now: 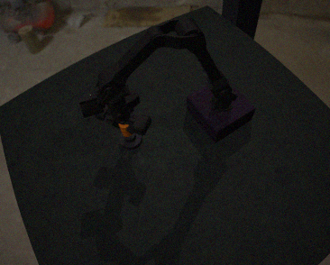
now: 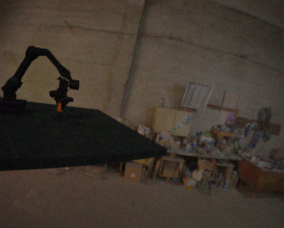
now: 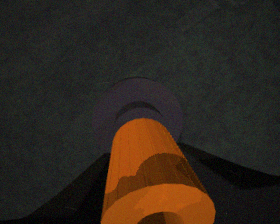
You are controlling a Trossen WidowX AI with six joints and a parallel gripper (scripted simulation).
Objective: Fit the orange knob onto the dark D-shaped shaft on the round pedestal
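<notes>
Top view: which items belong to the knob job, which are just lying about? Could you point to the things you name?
Part of the job:
- orange knob (image 1: 124,130) (image 2: 60,106) (image 3: 145,155), held in the gripper (image 1: 125,126) (image 2: 60,104)
- round pedestal (image 1: 138,142) (image 3: 105,112)

Lying about:
- red item on the floor, blurred (image 1: 42,17)
</notes>
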